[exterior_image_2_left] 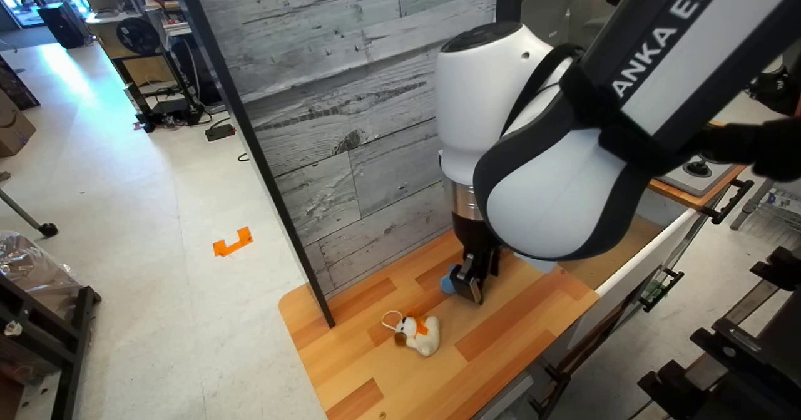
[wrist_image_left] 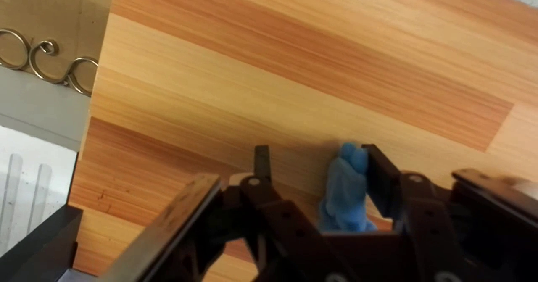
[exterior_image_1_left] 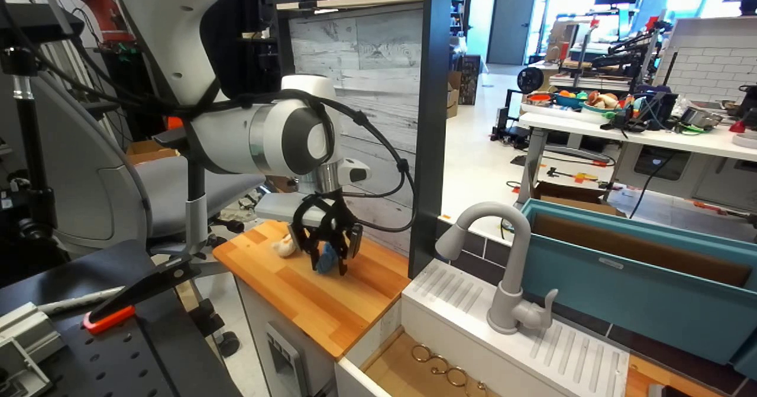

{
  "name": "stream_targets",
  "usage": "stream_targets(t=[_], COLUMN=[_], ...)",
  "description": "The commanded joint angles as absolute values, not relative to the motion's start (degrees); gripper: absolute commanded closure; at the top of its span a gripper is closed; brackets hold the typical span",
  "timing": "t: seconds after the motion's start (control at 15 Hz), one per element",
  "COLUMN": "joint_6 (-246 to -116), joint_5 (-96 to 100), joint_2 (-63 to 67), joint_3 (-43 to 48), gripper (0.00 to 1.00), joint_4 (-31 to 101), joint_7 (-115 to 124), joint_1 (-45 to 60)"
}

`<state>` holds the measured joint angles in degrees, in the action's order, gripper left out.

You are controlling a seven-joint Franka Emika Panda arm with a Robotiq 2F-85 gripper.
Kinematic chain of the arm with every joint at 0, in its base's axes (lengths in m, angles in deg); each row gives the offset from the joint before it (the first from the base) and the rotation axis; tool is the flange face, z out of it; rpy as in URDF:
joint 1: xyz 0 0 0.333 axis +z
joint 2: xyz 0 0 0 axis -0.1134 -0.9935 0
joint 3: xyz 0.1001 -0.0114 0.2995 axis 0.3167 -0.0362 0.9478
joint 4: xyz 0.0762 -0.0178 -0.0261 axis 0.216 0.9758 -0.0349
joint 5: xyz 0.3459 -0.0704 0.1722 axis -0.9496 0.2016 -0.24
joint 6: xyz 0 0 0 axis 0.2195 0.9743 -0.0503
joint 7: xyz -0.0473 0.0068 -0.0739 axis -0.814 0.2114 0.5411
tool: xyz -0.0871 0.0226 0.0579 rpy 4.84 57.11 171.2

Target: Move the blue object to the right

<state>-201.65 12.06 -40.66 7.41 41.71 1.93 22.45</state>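
Black two-fingered gripper [wrist_image_left: 319, 168] spread wide, a small knobbly blue object [wrist_image_left: 344, 198] between its fingers [wrist_image_left: 381, 180] on a striped wooden top [wrist_image_left: 252, 84].
Left to right in an exterior view: a small cream plush toy [exterior_image_1_left: 284, 247] lies left of centre, near the gripper; then the blue object, left of centre and below mid-frame; a grey plank-patterned panel [exterior_image_1_left: 384, 89] behind the top; a curved grey faucet [exterior_image_1_left: 513, 267] on a ribbed white drainboard [exterior_image_1_left: 467, 302]; a large teal bin [exterior_image_1_left: 639, 302] at the right edge. In both exterior views the gripper hides part of the blue object. In the wrist view it sits low, right of centre, touching or just beside the right-hand finger, I cannot tell which. Its long axis runs nearly vertical in the frame, the end with two round knobs pointing up and slightly right.
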Motion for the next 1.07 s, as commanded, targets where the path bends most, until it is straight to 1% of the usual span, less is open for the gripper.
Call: stream_targets(t=[0.0,0.13,0.2,0.27,0.47,0.67,1.0], joint_6=[-199.7,-198.7,-198.3,-197.5,-194.1,-192.0,-193.2], joint_5=[11.9,12.0,12.5,12.8,13.0,14.8,17.3], joint_2=[-41.7,-41.6,-41.5,-41.3,-39.4,-35.4,-22.9], joint_3=[7.1,6.4,5.7,5.9,6.6,6.6,5.7], gripper=[0.73,0.88,0.95,1.00,1.00,0.99,0.99], joint_4=[39.5,39.6,39.8,40.2,42.0,46.5,61.7], joint_7=[1.0,2.0,2.3,1.6,0.2,-2.4,-4.3], joint_1=[23.0,23.7,24.3,24.1,23.7,23.7,22.3])
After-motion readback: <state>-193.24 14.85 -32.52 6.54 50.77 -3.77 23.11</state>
